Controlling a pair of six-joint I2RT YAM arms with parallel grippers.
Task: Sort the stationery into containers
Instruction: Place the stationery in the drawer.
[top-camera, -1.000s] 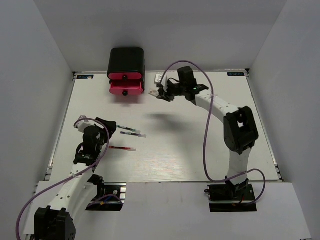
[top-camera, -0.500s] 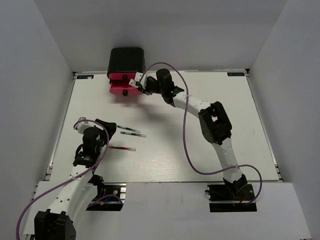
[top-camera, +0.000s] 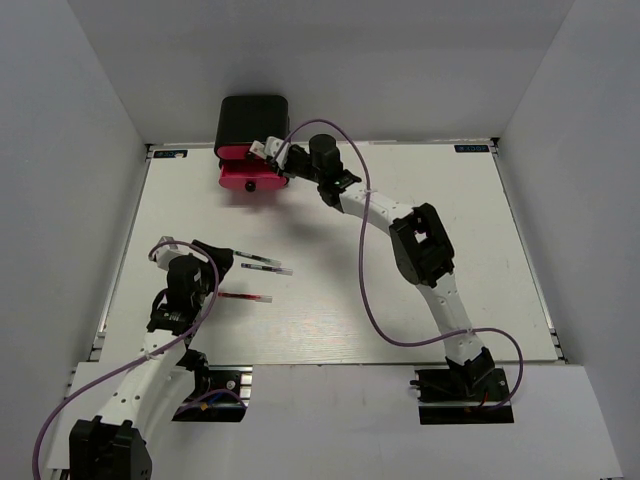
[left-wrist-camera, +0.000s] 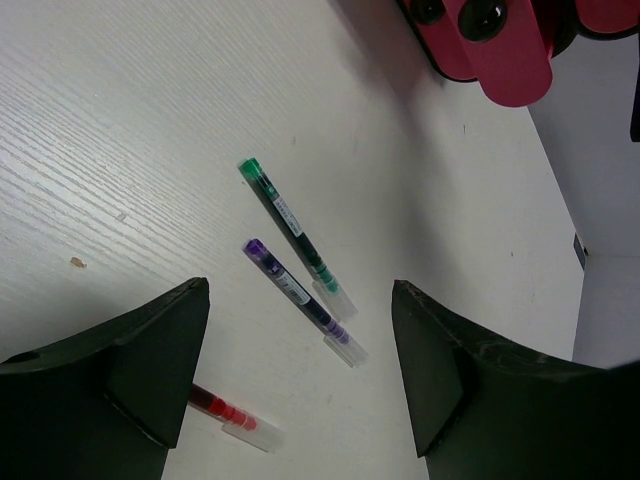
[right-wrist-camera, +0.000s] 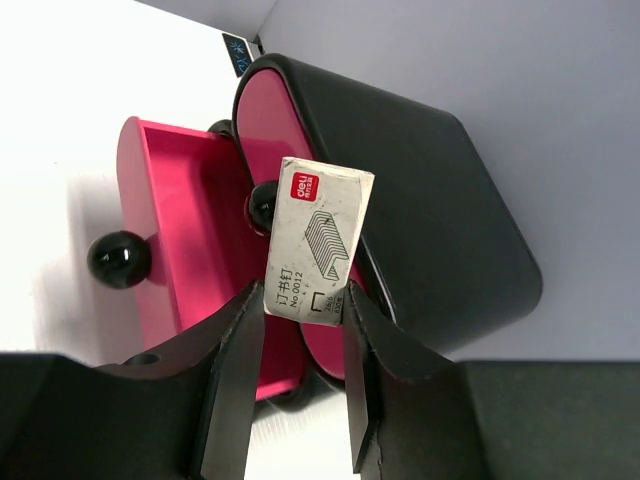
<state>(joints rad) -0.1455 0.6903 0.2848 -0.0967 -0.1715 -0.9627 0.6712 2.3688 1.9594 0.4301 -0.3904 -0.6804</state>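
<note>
My right gripper (top-camera: 268, 152) is shut on a small white box (right-wrist-camera: 318, 240) with a red label and a staple drawing. It holds the box in the air in front of the black cabinet (top-camera: 252, 118), above a pulled-out pink drawer (right-wrist-camera: 170, 200) with a black knob (right-wrist-camera: 119, 259). My left gripper (left-wrist-camera: 300, 375) is open and empty, hovering over three pens on the table: a green one (left-wrist-camera: 290, 222), a purple one (left-wrist-camera: 300, 296) and a red one (left-wrist-camera: 228, 412). The pens also show in the top view, with the red one (top-camera: 246, 297) nearest. No short bars are in view.
The cabinet stands at the table's far edge, left of centre, with white walls close behind it. The pulled-out drawer (top-camera: 248, 181) juts toward the table's middle. My right arm reaches across the far half of the table.
My right gripper has carried the white box leftward, from right of the cabinet to over the pink drawers. My left arm and the pens have not moved.
</note>
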